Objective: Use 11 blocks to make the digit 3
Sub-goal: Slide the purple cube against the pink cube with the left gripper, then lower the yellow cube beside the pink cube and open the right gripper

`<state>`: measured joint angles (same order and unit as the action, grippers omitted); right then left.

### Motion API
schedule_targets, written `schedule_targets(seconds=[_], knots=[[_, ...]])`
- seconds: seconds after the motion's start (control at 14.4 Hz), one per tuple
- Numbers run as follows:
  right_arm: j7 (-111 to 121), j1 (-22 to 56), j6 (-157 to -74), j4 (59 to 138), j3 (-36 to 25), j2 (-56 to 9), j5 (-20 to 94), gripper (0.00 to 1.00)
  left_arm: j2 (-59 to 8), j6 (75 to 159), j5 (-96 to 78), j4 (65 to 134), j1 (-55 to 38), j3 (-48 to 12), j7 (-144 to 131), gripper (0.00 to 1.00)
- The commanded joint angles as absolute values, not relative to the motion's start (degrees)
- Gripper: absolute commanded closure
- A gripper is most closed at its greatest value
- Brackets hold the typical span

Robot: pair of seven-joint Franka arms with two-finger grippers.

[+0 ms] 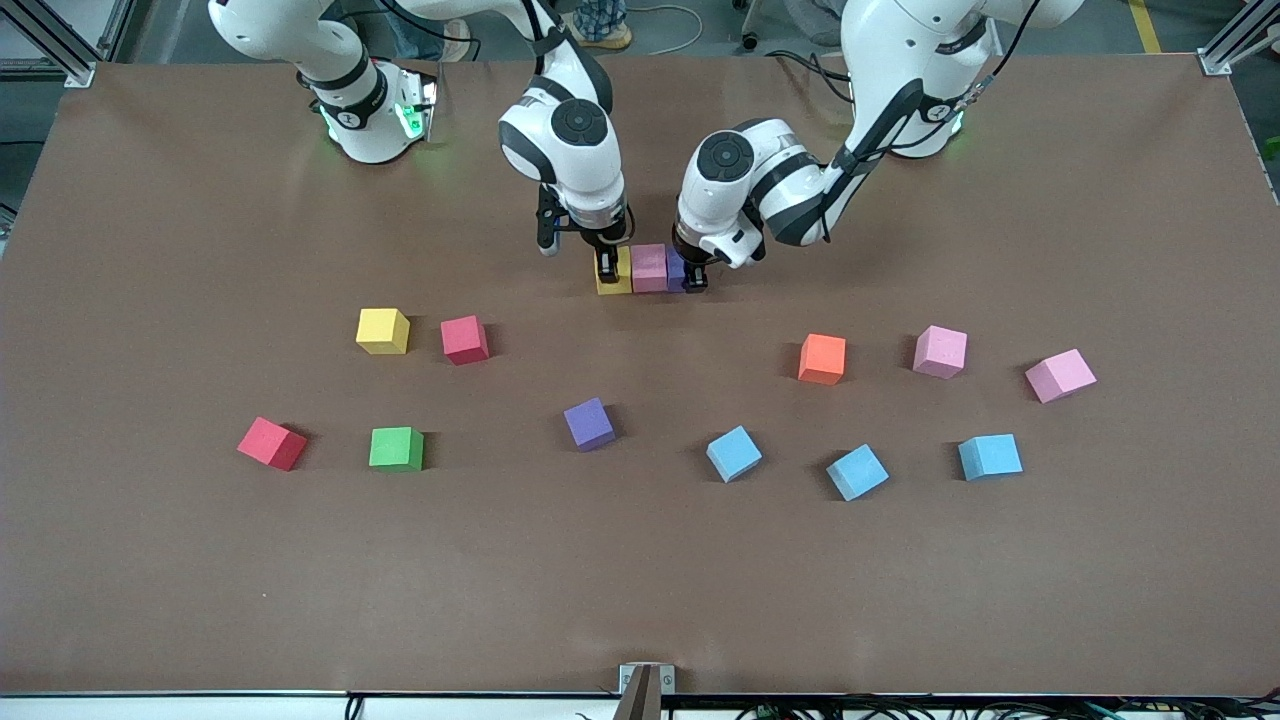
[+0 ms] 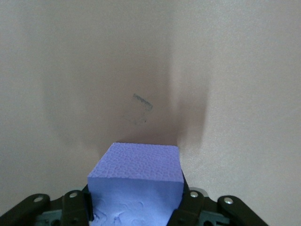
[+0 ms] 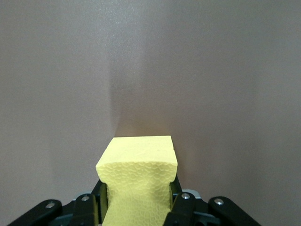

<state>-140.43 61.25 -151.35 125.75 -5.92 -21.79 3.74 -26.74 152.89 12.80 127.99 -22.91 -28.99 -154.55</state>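
The brown table [image 1: 640, 580] is matte and a bit scuffed, and the left wrist view shows a faint grey smudge [image 2: 142, 102] on it. Past the table's edge by the arm bases there's grey floor with black cables [image 1: 690, 40], plus metal frame legs [image 1: 60, 45] at the corners. Up near the bases, three cubes sit touching in a row: a yellow cube [image 1: 614, 275], a pink cube [image 1: 649, 268] in the middle and a purple cube [image 1: 676, 268]. The right gripper [image 1: 607, 265] is down at the table, clamped tight on the yellow one, squeezing the foam in at the sides in its wrist view [image 3: 137, 181]. The left gripper [image 1: 694, 277] is closed on the purple one [image 2: 136, 186] at the row's other end. Everything else is loose and well apart, nearer the front camera: toward the right arm's end a second yellow cube [image 1: 383, 331], a red cube [image 1: 465, 340], another red cube [image 1: 272, 443] and a green cube [image 1: 396, 448]; around the middle a second purple cube [image 1: 589, 424]; toward the left arm's end an orange cube [image 1: 822, 358], two more pink cubes [image 1: 940, 351] [image 1: 1060, 375], and three light blue cubes [image 1: 734, 453] [image 1: 857, 472] [image 1: 990, 456].
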Motion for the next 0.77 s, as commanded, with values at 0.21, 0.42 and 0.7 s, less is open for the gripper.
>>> schedule_targets(seconds=[0.21, 0.42, 0.7], knots=[[-141.3, 62.4, -152.4, 123.4, -6.0, -25.4, 4.7, 0.00, -28.1, 152.8, 14.7, 126.5, -23.2, -28.9, -154.2, 0.76], [-141.1, 62.3, -152.4, 123.4, -6.0, -25.3, 4.4, 0.00, -28.8, 152.7, 14.7, 125.7, -23.9, -28.8, -154.2, 0.76], [-140.5, 62.2, -151.8, 123.4, -6.0, -24.8, 4.4, 0.00, -28.8, 152.7, 14.8, 125.6, -23.9, -28.8, -153.5, 0.69]])
